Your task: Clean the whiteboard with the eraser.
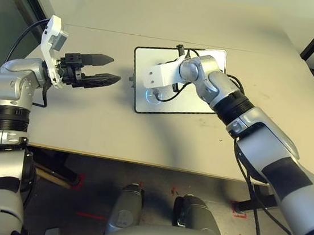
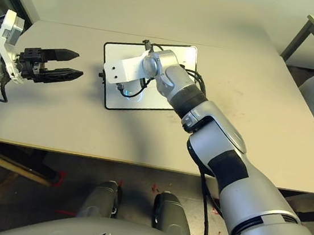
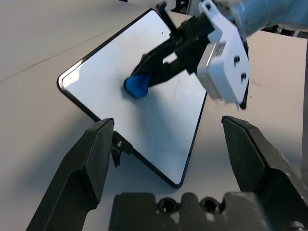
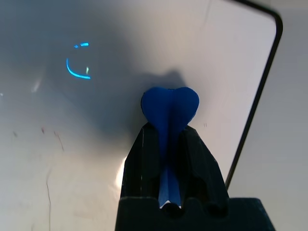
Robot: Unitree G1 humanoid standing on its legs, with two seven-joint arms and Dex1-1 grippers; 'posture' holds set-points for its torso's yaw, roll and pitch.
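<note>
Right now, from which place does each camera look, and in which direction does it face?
Left eye view: on the head, looking forward and down at the table; both silver forearms show.
Right eye view: its stereo twin, same scene.
Left wrist view: on the left wrist, looking along the open left gripper at the whiteboard.
Right wrist view: on the right wrist, looking along the right gripper, shut on the eraser.
Shared: both wrist views show the eraser on the whiteboard.
</note>
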